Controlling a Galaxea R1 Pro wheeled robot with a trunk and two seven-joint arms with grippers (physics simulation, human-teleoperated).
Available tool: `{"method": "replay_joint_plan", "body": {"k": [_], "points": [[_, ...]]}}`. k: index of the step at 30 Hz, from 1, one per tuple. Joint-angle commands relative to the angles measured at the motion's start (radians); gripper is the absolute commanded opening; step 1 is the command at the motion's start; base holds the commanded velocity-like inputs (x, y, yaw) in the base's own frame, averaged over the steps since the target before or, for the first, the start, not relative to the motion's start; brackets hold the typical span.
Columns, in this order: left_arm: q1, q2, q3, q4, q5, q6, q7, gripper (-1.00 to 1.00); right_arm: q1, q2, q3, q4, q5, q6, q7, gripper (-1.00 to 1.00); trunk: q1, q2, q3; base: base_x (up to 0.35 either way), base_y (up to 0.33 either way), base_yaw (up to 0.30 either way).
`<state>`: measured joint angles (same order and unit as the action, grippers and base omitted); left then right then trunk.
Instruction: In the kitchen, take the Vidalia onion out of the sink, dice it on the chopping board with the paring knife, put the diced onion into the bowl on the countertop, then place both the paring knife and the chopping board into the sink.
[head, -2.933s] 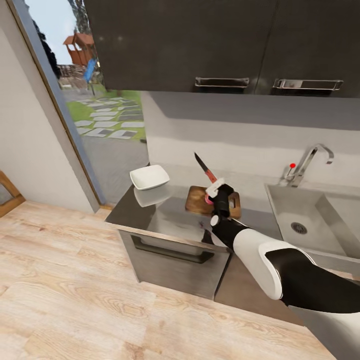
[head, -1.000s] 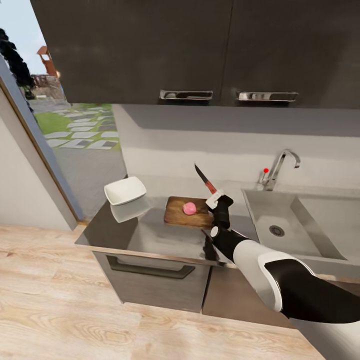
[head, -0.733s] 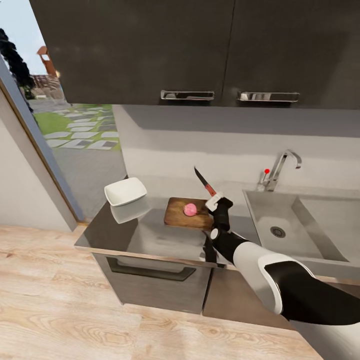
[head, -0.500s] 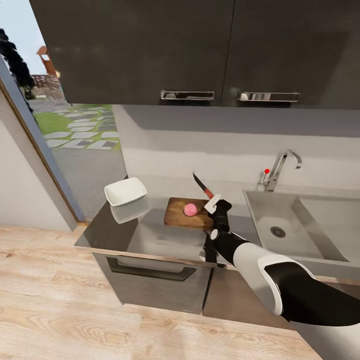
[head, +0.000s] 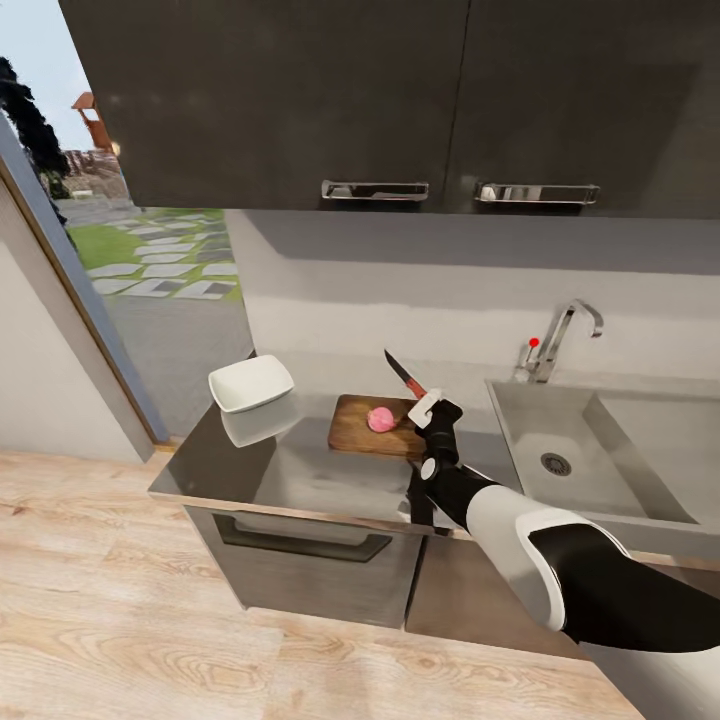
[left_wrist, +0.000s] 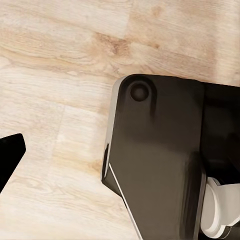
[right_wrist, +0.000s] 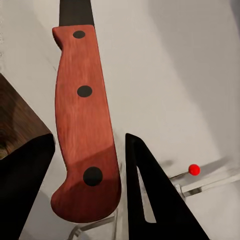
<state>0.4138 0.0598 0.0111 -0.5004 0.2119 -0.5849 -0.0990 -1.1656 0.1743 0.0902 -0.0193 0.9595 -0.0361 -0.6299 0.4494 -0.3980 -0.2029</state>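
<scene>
The pinkish Vidalia onion (head: 380, 419) lies on the brown chopping board (head: 352, 427) on the grey countertop (head: 300, 475). My right gripper (head: 430, 408) (right_wrist: 89, 150) is shut on the paring knife's reddish handle (right_wrist: 82, 115). It holds the knife just right of the board, with the dark blade (head: 399, 367) slanting up and left above the onion, not touching it. The white bowl (head: 250, 383) stands at the counter's left end. The steel sink (head: 600, 478) is to the right. In the left wrist view one dark fingertip (left_wrist: 11, 155) of my left gripper hangs far out at the edge over wooden floor.
Dark wall cabinets (head: 400, 100) hang above the counter. The chrome tap (head: 560, 335) with its red knob (head: 533, 342) stands behind the sink. A glass door (head: 130, 270) opens left of the counter. My own dark base (left_wrist: 155, 160) sits on the wooden floor (head: 120, 610).
The head view swung right early on, bringing the onion on the board into sight. Over the last second the knife has dropped slightly and leaned towards the onion.
</scene>
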Motion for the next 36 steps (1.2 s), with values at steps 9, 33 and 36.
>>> {"method": "replay_joint_plan", "body": {"k": [9, 33, 36], "points": [[0.000, 0.000, 0.001, -0.002, 0.011, 0.001, -0.010, 1.00, -0.001, 0.000, 0.008, 0.002, -0.008, -0.003, 0.051, -1.00, 0.001, -0.002, -0.002, 0.000, 0.000, 0.000], [0.000, -0.001, 0.001, -0.001, 0.011, 0.002, -0.010, 1.00, 0.035, 0.000, 0.011, 0.002, -0.007, -0.004, 0.104, -1.00, 0.001, -0.002, -0.002, 0.000, 0.000, 0.000], [0.000, 0.000, 0.001, -0.002, 0.011, 0.002, -0.010, 1.00, 0.035, 0.000, 0.011, 0.002, -0.007, -0.004, 0.107, -1.00, 0.001, -0.002, -0.002, 0.000, 0.000, 0.000]]}}
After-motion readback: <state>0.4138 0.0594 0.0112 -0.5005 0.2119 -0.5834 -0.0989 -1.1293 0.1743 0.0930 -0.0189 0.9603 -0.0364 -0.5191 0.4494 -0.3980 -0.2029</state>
